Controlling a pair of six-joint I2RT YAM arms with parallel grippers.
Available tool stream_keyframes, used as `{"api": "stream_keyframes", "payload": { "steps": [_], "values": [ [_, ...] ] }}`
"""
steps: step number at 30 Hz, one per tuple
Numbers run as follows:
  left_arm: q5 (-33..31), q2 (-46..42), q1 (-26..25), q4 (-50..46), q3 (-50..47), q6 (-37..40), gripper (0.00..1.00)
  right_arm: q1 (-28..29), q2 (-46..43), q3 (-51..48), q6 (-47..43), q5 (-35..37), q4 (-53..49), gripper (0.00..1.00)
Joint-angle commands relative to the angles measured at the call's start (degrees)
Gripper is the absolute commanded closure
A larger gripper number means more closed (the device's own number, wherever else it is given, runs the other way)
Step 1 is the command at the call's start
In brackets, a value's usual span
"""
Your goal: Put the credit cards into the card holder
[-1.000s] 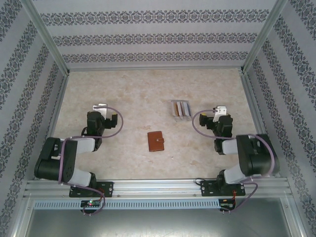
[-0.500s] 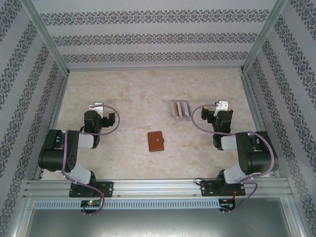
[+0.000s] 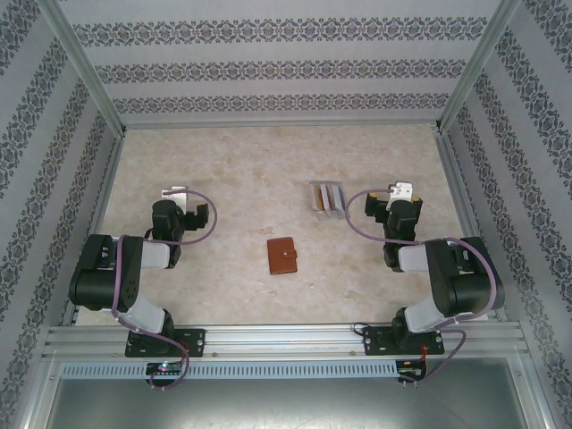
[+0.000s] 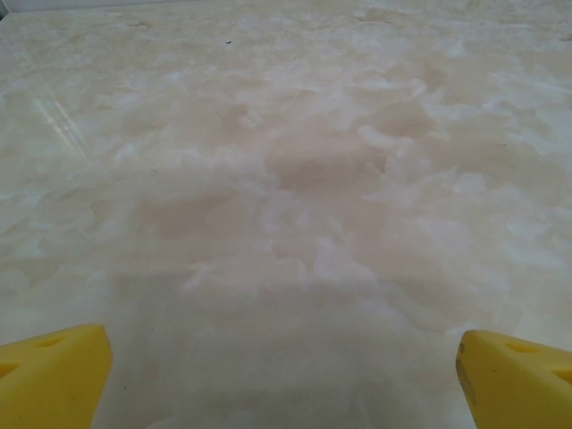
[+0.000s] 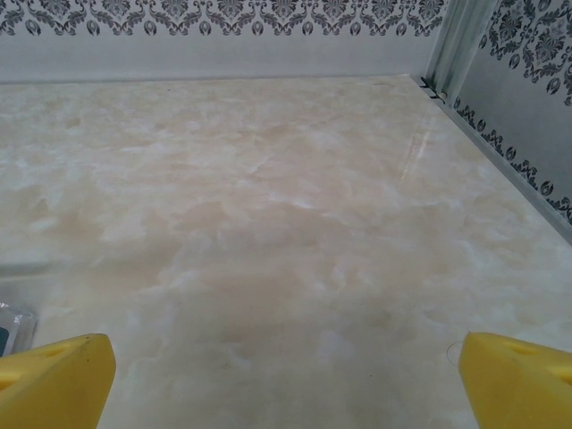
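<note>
card holder central, table edges well apart

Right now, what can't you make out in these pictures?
Rack, top view: too small to tell what it holds.
Wallet, top view: closed, so its pockets are hidden.
Clear thing, right wrist view: cut off by the left edge; unidentifiable.
Left fingers, left wrist view: cut off by the bottom edge.
</note>
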Motion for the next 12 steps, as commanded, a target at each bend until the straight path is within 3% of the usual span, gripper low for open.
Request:
{"api": "stream_keyframes", "payload": {
  "steps": [1,12],
  "values": [
    [0.74,-0.28,0.01,1.62,0.83,-1.10,0.00,0.58,-0.63,0.97,-0.64,0.85,0.19,0.02],
    [0.68,-0.30,-0.03,1.59,0.90,-1.10,0.00,0.58,-0.78,0.71,-0.65,0.78,0.62,0.02]
  ]
}}
